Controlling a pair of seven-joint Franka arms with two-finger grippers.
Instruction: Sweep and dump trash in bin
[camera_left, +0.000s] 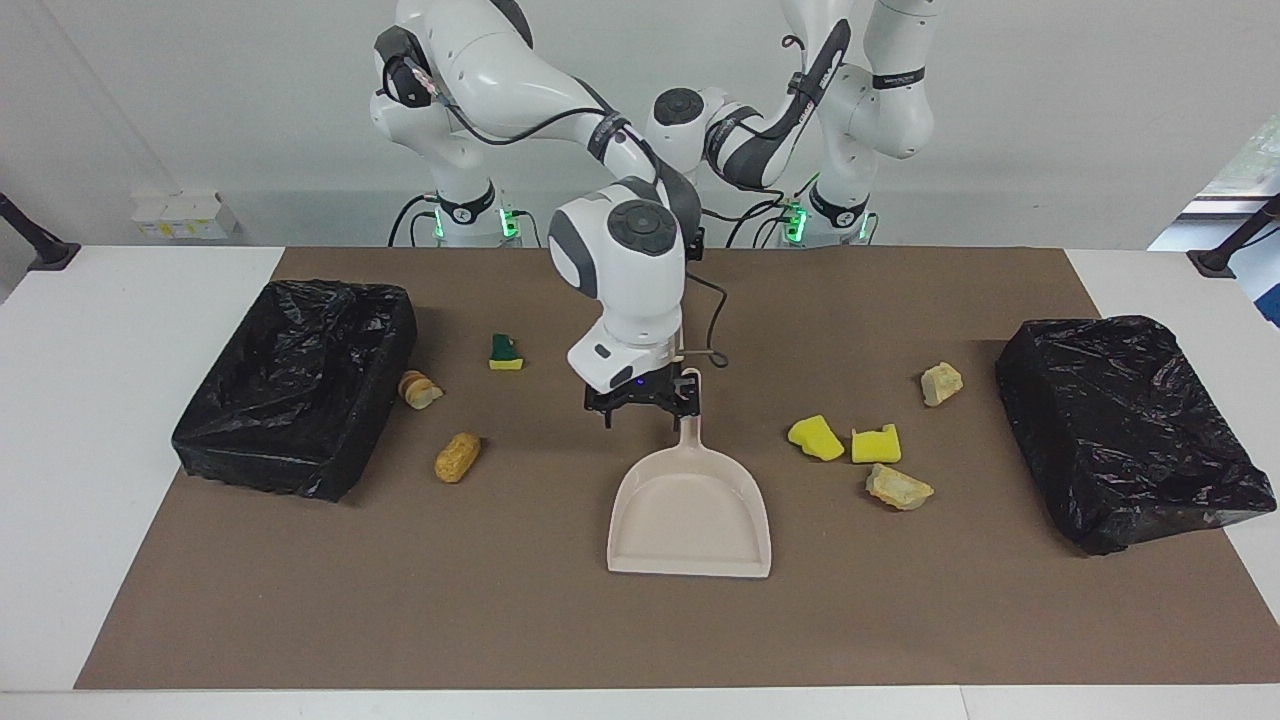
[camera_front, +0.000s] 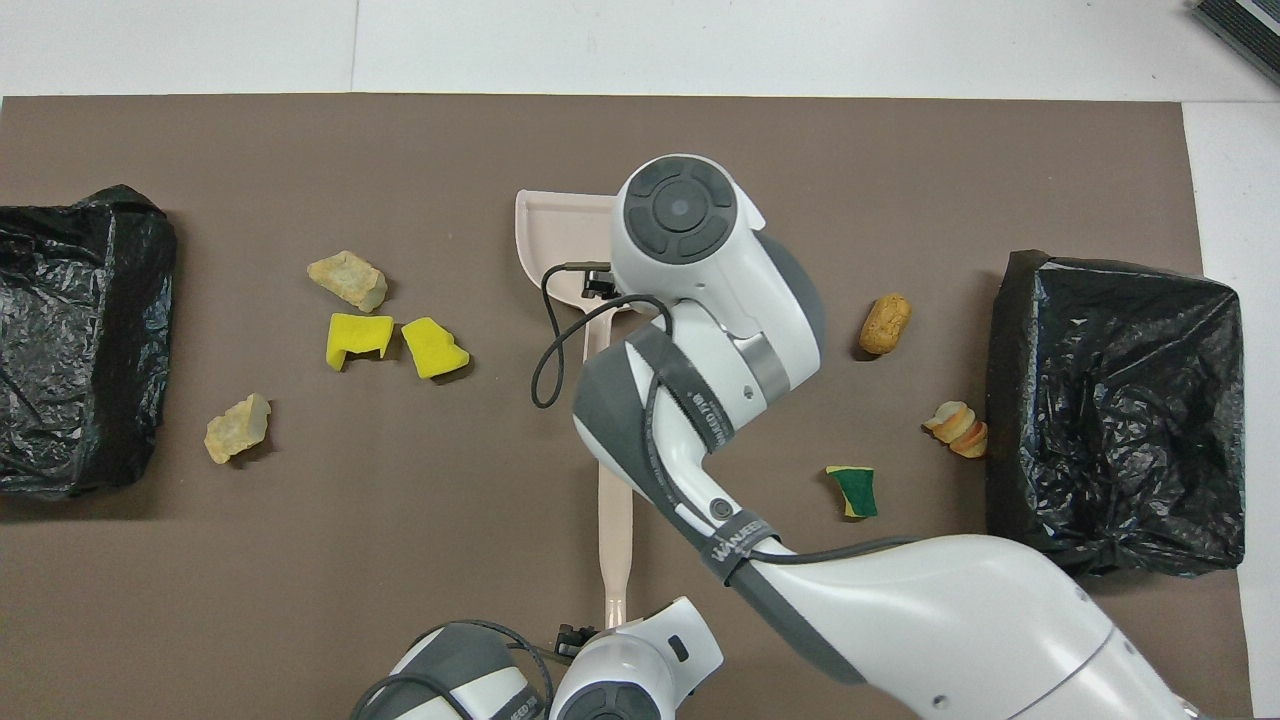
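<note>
- Left gripper (camera_front: 578, 634): low at the brush's handle end, on the robots' side of the dustpan. Jaws spread. The wrist covers the fingers, so contact with the handle cannot be told.
- Brush (camera_front: 614, 540): flat on the mat, in line with the dustpan's handle and nearer to the robots than it. Not lifted.
- Right gripper (camera_left: 645, 400): well above the mat at the tip of the dustpan's handle, jaws apart, holding nothing.
- Dustpan (camera_left: 690, 520): flat on the mat, tray empty, mouth pointing away from the robots.
- Trash toward the right arm's end from the dustpan: green-faced sponge (camera_left: 506, 352), sliced bread piece (camera_left: 420, 389) and bread roll (camera_left: 458, 456). All loose on the mat, the sliced piece just beside the open bin (camera_left: 295, 385).
- Trash toward the left arm's end from the dustpan: one tan chunk (camera_left: 941, 383), two yellow sponge bits (camera_left: 815, 437) (camera_left: 875, 444) and a second tan chunk (camera_left: 898, 487). The second bagged bin (camera_left: 1130, 430) lies close to the nearest chunk.
- Progress: opening stage only. All seven pieces lie on the mat, none in the dustpan, none visible in a bin.
- Left to do: grasp both tools, sweep each cluster into the pan, tip it into a bin.
</note>
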